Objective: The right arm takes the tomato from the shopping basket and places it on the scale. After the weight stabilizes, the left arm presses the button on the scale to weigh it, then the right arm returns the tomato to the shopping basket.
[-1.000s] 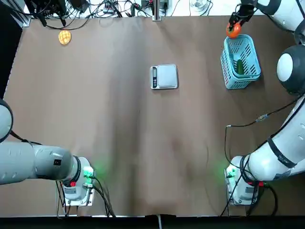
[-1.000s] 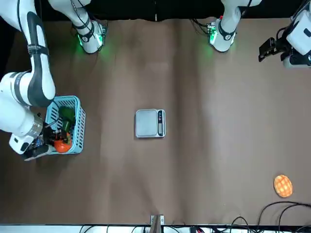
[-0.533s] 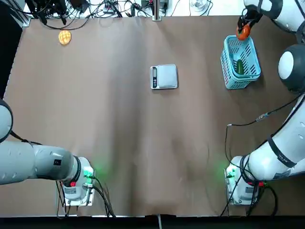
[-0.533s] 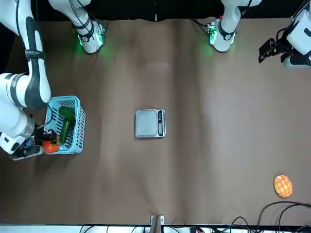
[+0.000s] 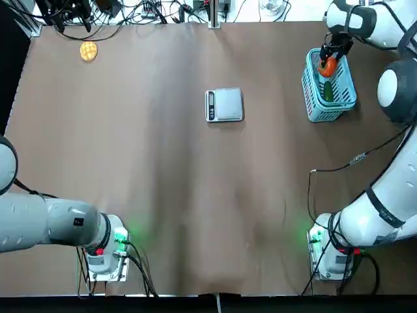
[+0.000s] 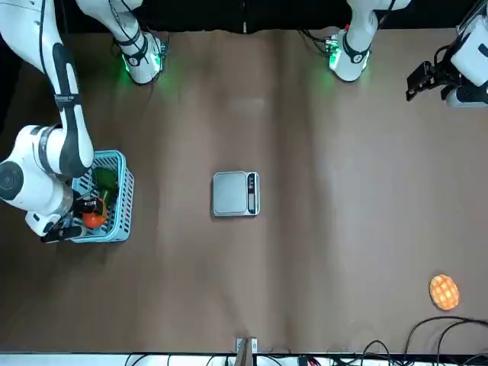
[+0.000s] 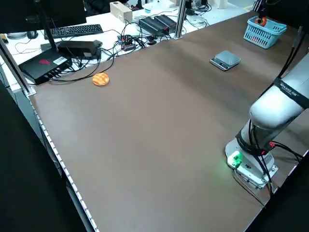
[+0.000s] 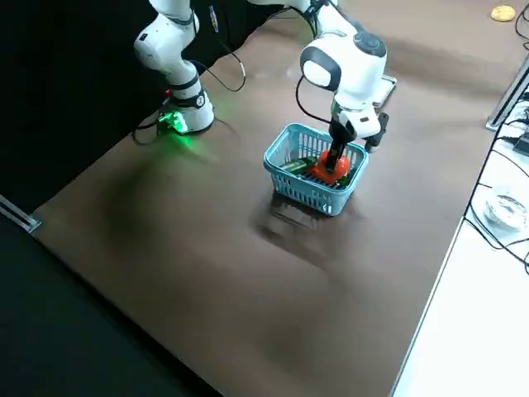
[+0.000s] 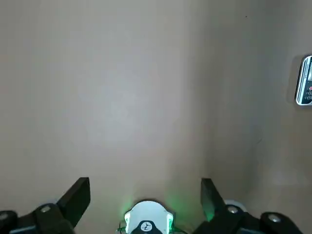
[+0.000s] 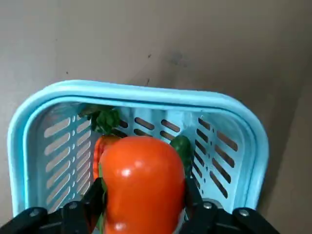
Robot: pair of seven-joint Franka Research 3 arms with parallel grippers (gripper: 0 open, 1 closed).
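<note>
My right gripper (image 5: 330, 60) is shut on the orange-red tomato (image 5: 326, 66) and holds it over the far end of the light-blue shopping basket (image 5: 319, 113). In the right wrist view the tomato (image 10: 144, 187) sits between my fingers (image 10: 93, 199), with the basket rim (image 10: 141, 92) beyond it. The front view puts the tomato (image 6: 93, 219) inside the basket's (image 6: 122, 202) outline. At the table's middle, the scale (image 5: 225, 104) has nothing on its plate. My left gripper (image 9: 145, 192) is open, parked over bare table near the robot's left edge (image 6: 427, 76).
A green vegetable (image 5: 328, 91) lies in the basket. A flat yellow-orange disc (image 5: 88, 50) rests at the far left of the table. Cables (image 5: 150, 12) run along the far edge. The scale's edge (image 9: 305, 80) shows in the left wrist view.
My right gripper has carried the tomato from beyond the basket's far edge back toward the robot and down, to over the basket's far end. The left arm has not moved.
</note>
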